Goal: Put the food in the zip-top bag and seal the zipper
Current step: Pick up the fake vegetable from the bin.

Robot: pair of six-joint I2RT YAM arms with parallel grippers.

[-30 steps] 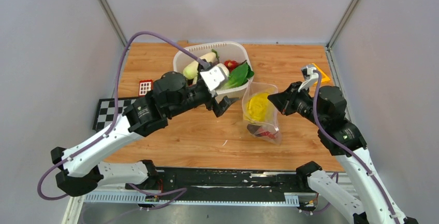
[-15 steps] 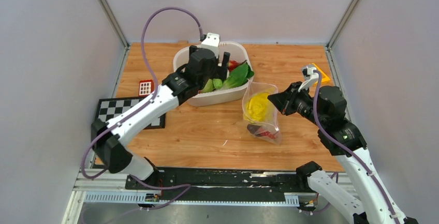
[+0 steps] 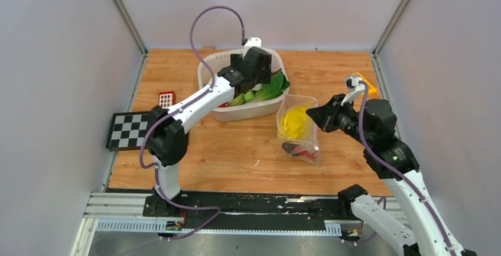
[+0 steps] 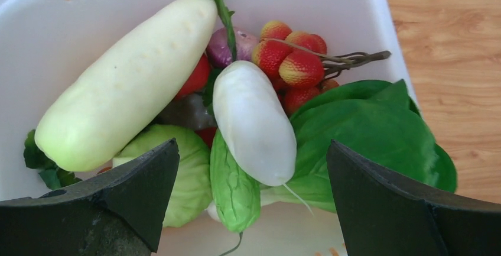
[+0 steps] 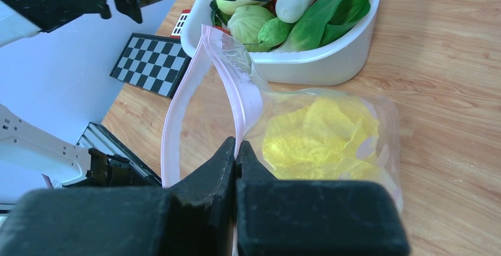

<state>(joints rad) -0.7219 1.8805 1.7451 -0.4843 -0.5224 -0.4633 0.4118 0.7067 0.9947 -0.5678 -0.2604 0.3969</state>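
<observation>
Left claw (image 4: 253, 152) is spread wide and holding nothing, hanging right over the tub (image 4: 71, 19). The small white radish (image 4: 251, 120) sits square between its fingers. A second ago that claw was up high at the tub's near wall, on the bag side. Half a second back it had swung down over the tub, and now it's reached further in, jaws wide the whole way. That reads as a trip back for the next piece, with the radish the likely pick.

Around it the tub is full of food. The long pale radish (image 4: 124, 84) leans to the left and the red berries (image 4: 295, 61) sit behind. A big green leaf (image 4: 366, 132) lies on the right and a green cabbage (image 4: 189, 173) underneath.

Over to the right claw (image 5: 236, 149): it's clamped shut on the bag (image 5: 254, 90) at its rim, and it hasn't budged in the last second. It lifts the pink zipper (image 5: 177, 108) so the mouth gapes toward the tub. The bag lies on the table just right of the tub. The yellow cabbage (image 5: 319, 132) is already inside, and the top view shows a red piece (image 3: 298, 149) at the bottom.

So it's part loaded, with most of the food left in the tub and the zipper not yet sealed. That leaf touches the radish and may snag on the pick.
</observation>
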